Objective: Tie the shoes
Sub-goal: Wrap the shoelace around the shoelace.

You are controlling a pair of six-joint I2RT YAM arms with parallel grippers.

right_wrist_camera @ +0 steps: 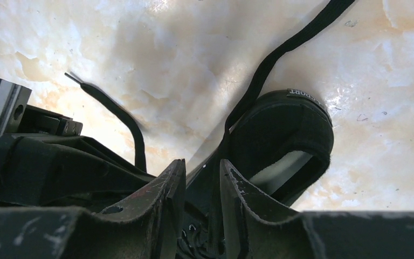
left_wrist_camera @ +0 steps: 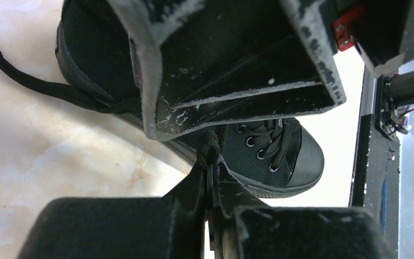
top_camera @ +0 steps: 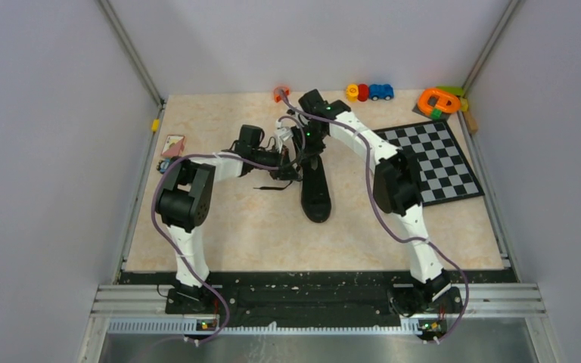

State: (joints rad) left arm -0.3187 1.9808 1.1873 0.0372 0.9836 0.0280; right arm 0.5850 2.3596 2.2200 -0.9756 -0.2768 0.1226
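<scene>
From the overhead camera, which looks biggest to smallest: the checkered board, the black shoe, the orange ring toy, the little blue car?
1. checkered board
2. black shoe, its far end hidden under the arms
3. orange ring toy
4. blue car
All sit on one table, so nearness barely matters.

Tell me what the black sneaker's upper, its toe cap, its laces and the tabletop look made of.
Black sneaker upper: matte woven fabric, likely canvas. Toe cap: smooth, slightly glossy, probably rubber. Flat black lace: woven textile. Beige tabletop: glossy marble-patterned surface; stone or laminate unclear.
</scene>
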